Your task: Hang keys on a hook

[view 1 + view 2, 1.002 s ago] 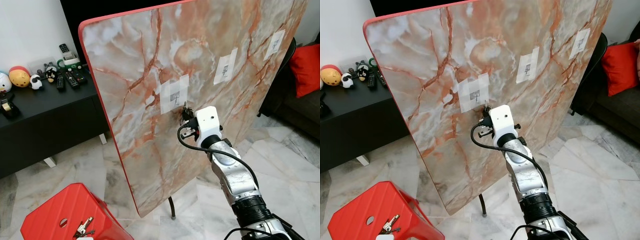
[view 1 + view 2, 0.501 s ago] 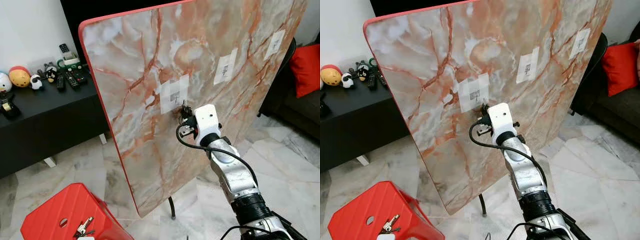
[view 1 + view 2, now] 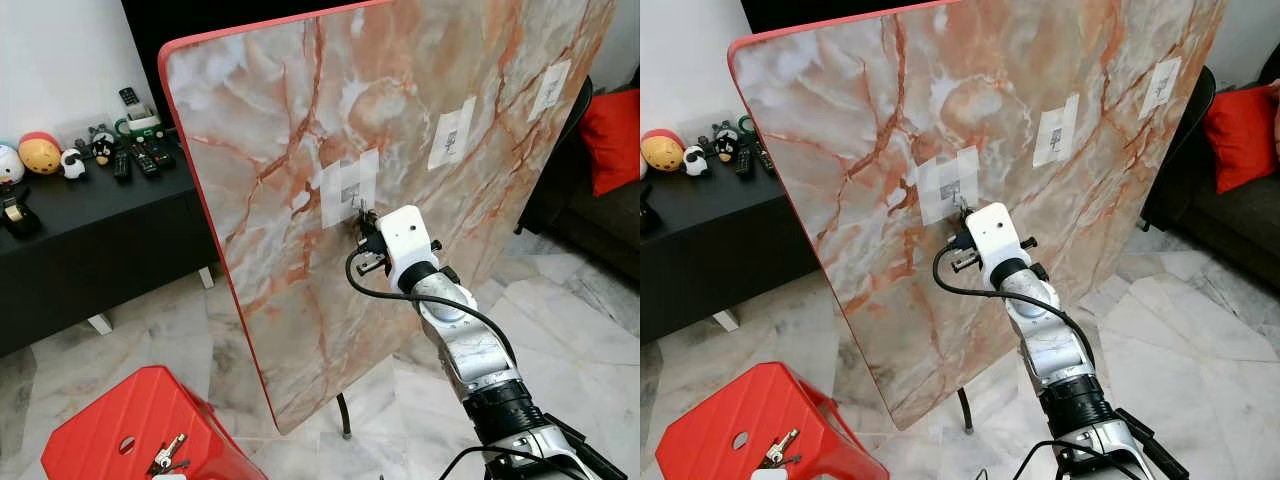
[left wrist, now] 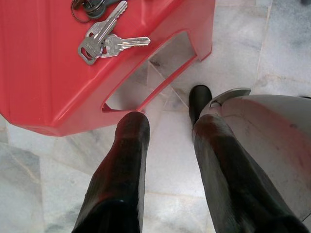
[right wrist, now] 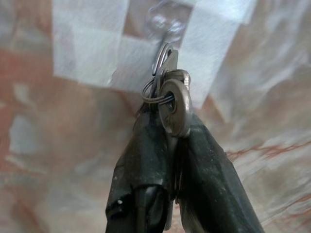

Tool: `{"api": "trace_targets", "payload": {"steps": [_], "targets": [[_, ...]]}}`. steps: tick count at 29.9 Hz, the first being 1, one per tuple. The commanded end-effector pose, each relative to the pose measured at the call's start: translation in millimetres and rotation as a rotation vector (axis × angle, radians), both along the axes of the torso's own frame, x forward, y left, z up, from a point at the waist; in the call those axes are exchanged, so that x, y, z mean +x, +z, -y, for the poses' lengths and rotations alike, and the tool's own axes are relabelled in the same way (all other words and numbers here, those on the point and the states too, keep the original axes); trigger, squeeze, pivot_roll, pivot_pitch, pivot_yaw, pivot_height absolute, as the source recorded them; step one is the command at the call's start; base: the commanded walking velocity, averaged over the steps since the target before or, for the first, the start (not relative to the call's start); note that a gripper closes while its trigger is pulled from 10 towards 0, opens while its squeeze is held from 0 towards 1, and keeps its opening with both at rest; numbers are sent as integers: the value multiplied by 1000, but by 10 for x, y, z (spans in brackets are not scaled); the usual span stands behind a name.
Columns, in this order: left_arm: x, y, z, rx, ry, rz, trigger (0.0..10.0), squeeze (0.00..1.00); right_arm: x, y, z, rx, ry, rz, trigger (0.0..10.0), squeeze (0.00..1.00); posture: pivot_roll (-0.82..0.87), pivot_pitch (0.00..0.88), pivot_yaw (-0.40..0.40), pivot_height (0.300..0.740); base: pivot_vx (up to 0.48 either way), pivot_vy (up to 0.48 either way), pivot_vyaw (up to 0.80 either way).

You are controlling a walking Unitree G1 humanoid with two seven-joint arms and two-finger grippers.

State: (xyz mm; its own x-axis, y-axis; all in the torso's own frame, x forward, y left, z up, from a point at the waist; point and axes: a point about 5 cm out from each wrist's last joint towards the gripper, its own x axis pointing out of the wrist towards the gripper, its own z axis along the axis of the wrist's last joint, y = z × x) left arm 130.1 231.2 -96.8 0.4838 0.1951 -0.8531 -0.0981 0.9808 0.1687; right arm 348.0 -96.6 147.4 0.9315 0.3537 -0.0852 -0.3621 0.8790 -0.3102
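1. The tilted marble-patterned tabletop [image 3: 400,130], edged in red, carries three white tape patches; the small dark marks on them are too small to read.
2. The red plastic stool [image 3: 140,430] stands near left on the marble floor [image 3: 590,300], well apart from the tabletop, with open floor between them. A second bunch of keys [image 4: 104,41] lies on its seat; no stamp on them is legible.
3. The left gripper [image 4: 167,121] hangs well above the floor beside the stool, its fingers parted and holding nothing.
4. The right gripper [image 5: 167,131] is clamped on the keys [image 5: 172,104], pressed up against the tabletop.
5. The key ring touches the clear hook [image 5: 167,24] on the nearest, leftmost tape patch [image 3: 348,186].
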Motion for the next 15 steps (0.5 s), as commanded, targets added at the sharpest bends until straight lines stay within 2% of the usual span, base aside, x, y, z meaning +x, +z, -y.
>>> {"api": "trace_targets", "payload": {"steps": [1, 3, 15], "targets": [[-56, -20, -10, 5, -8, -30, 10000, 0, 15, 17, -19, -33, 16, -7, 10000, 0, 51, 0, -34, 740, 0, 0, 0], [-57, -20, -12, 5, -7, -31, 10000, 0, 4, -11, -22, -60, 26, -21, 10000, 0, 49, 0, -34, 740, 0, 0, 0], [-79, -30, 4, 3, -6, -38, 10000, 0, 17, 22, -24, -71, 28, -13, 10000, 0, 51, 0, -35, 740, 0, 0, 0]]}}
